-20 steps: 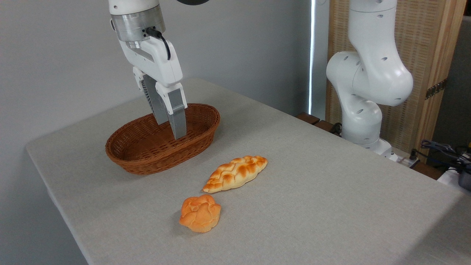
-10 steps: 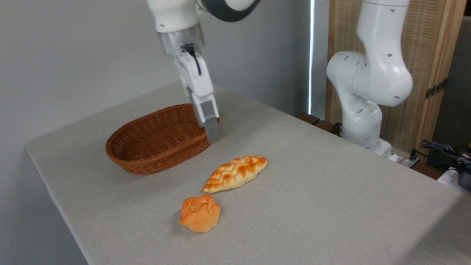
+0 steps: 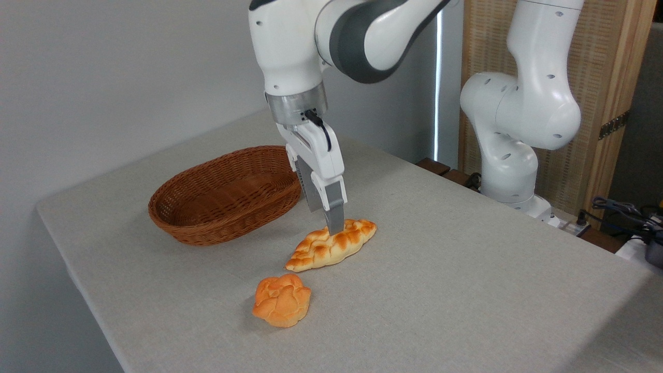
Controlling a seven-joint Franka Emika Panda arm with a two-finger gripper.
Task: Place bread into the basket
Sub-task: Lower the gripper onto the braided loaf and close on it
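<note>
At the left of the frame we see the basket (image 3: 225,194) with nothing in it. Below centre, a lumpy orange bun (image 3: 282,300) lies on the table (image 3: 466,280). Just right of it the bread (image 3: 331,244) lies flat at mid-frame. The gripper (image 3: 334,225) points down at its upper edge; we cannot tell how far the fingers are apart.

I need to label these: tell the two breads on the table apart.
The braided loaf is long with pointed ends; the bun is round and lumpy. The loaf is golden-brown with pale creases; the bun is plain orange. The pincer is right at the loaf; the bun lies apart, nearer the camera. Both lie on the table, outside the basket.
</note>
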